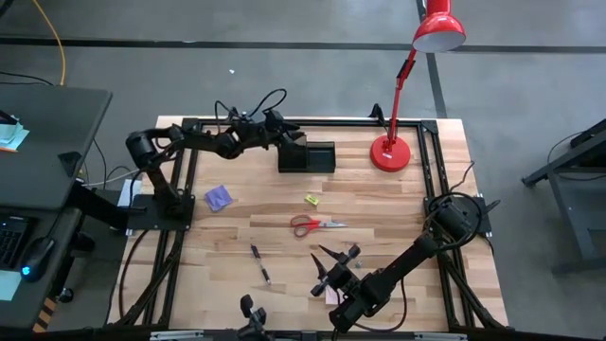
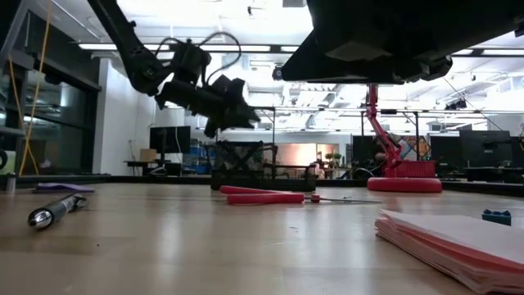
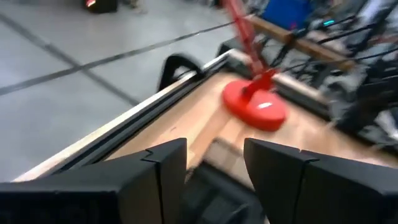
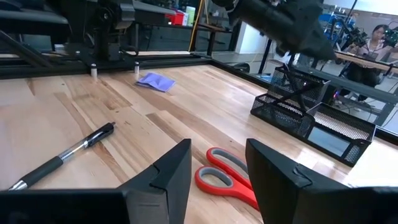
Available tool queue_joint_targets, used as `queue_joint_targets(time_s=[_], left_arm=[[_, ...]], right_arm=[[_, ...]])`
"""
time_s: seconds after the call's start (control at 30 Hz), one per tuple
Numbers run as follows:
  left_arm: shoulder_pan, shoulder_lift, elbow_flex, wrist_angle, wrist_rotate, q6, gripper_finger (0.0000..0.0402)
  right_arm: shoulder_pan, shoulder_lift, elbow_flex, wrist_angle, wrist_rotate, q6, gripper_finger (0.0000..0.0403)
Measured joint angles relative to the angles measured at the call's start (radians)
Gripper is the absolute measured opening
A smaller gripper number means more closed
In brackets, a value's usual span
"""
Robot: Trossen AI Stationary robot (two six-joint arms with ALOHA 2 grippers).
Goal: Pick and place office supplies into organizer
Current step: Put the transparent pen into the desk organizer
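The black organizer (image 1: 305,155) stands at the far middle of the table. My left gripper (image 1: 282,131) hovers open just above its taller left end (image 2: 237,156), nothing between the fingers (image 3: 165,171). Red-handled scissors (image 1: 316,224) lie flat mid-table. My right gripper (image 1: 336,260) stands open and low near the front edge, pointing at the scissors' handles (image 4: 227,174) without touching them. A dark pen (image 1: 260,263), a purple note pad (image 1: 219,197) and a small yellow piece (image 1: 311,199) lie loose. A pink note pad (image 2: 458,238) lies under the right arm.
A red desk lamp stands on its round base (image 1: 390,153) just right of the organizer, its arm and shade (image 1: 438,31) leaning past the far edge. A black frame (image 1: 237,123) runs along the table's sides. A person sits beyond the table (image 4: 376,37).
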Motion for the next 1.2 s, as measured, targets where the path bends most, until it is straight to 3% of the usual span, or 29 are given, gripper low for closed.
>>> queue_joint_targets(time_s=[0.17, 0.4, 0.7, 0.97, 1.2], left_arm=[[-0.01, -0.095, 0.0, -0.001, 0.021, 0.01, 0.0154], [-0.022, -0.245, -0.004, -0.189, 0.108, 0.019, 0.0154], [-0.103, -0.465, -0.199, -0.169, 0.06, 0.104, 0.0154], [-0.267, -0.655, -0.411, -0.056, 0.014, 0.006, 0.0154], [-0.527, -0.75, -0.519, -0.011, -0.121, -0.006, 0.0154]], right_arm=[[0.0, 0.0, 0.0, -0.001, -0.005, 0.009, 0.0148], [0.0, 0.0, 0.0, -0.002, -0.026, 0.026, 0.0147], [0.0, 0.0, 0.0, -0.001, -0.028, 0.03, 0.0152], [-0.01, 0.0, 0.0, 0.008, -0.037, 0.048, 0.0151], [-0.049, 0.0, 0.0, 0.046, -0.122, 0.046, 0.0153]])
